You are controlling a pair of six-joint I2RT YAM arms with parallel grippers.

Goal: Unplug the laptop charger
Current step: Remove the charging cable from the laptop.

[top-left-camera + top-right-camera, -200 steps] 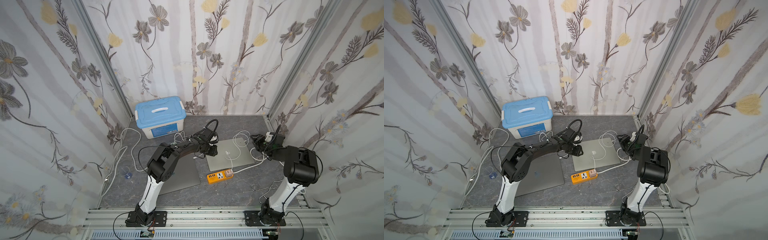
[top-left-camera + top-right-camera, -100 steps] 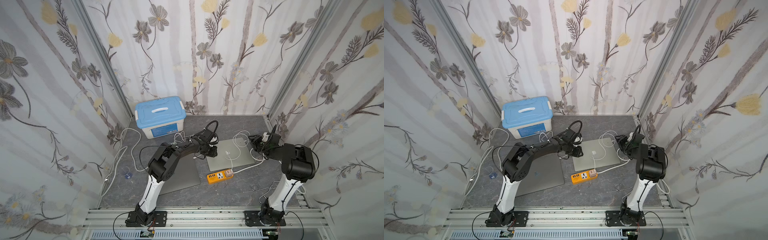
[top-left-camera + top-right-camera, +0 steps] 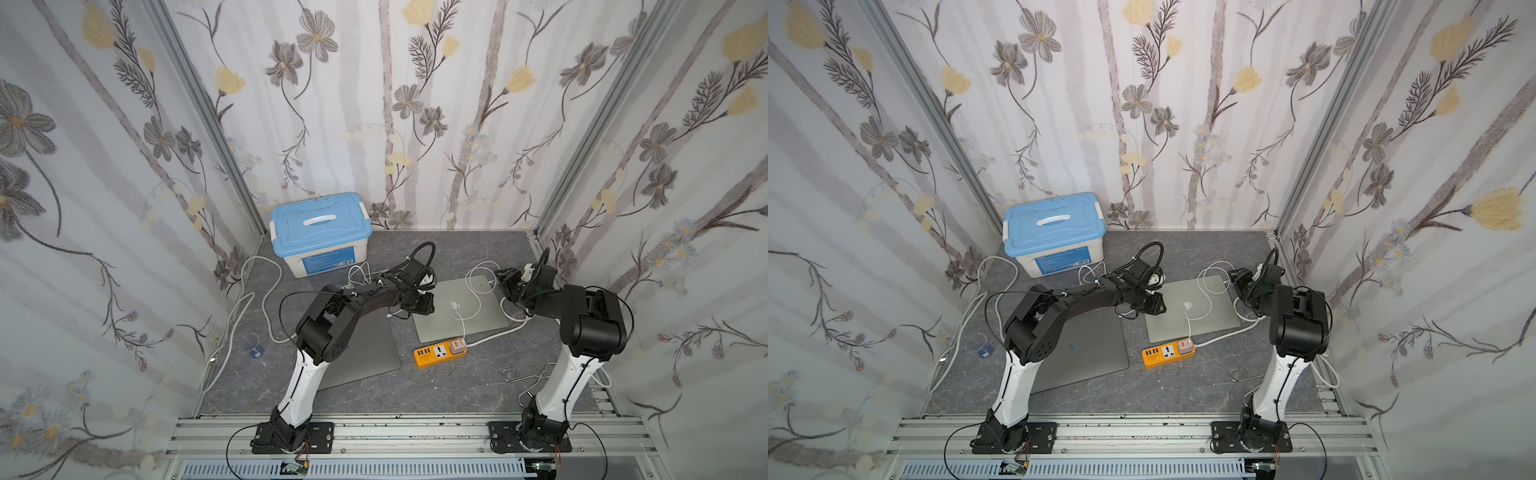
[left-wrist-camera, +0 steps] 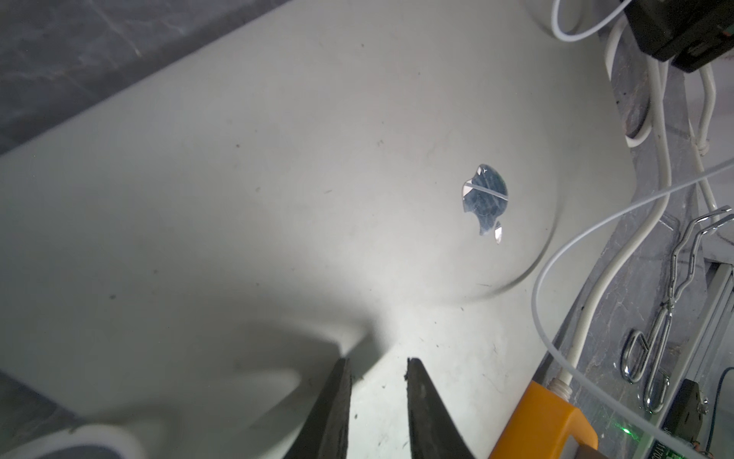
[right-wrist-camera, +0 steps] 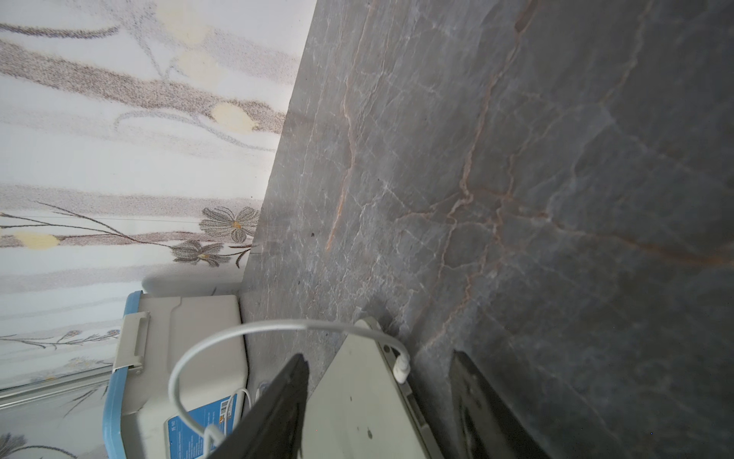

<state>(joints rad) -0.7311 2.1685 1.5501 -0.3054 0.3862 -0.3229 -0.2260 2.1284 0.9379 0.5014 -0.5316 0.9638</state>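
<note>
1. Where the closed silver laptop point(image 3: 494, 316) point(image 3: 1221, 316) lies on the grey marbled tabletop point(image 3: 465, 249), just right of centre in both top views, the two arms reach in from either side; its lid carries an apple logo point(image 4: 484, 202).
2. The white charger cable point(image 5: 278, 325) arcs over the lid and ends in a white plug point(image 5: 401, 369) seated in the laptop's edge at its upper right corner; the plug is not yet out of its port.
3. The right gripper point(image 3: 506, 283) point(image 5: 377, 357) sits at that corner with its fingers point(image 5: 278, 405) spread well apart, straddling it; the plug lies between them untouched, and they have hold of nothing.
4. The left gripper point(image 3: 424, 306) point(image 4: 375, 365) is at the lid's left edge, tips on or just above the lid, I cannot tell which; its fingers point(image 4: 337, 405) are drawn together to a narrow slit with nothing between them.
5. Below the laptop in both top views lies an orange power strip point(image 3: 436, 354) point(image 3: 1165, 353); a beige adapter point(image 3: 458, 345) is plugged into its right end, and the cable runs up from it across the lid.
6. A larger grey laptop point(image 3: 374, 349) lies closed to the lower left of the silver one, partly under the left arm; a blue-lidded storage box point(image 3: 320, 224) stands against the back wall, upper left of both; metal tongs point(image 4: 672, 296) lie on the table near the right arm's base.
</note>
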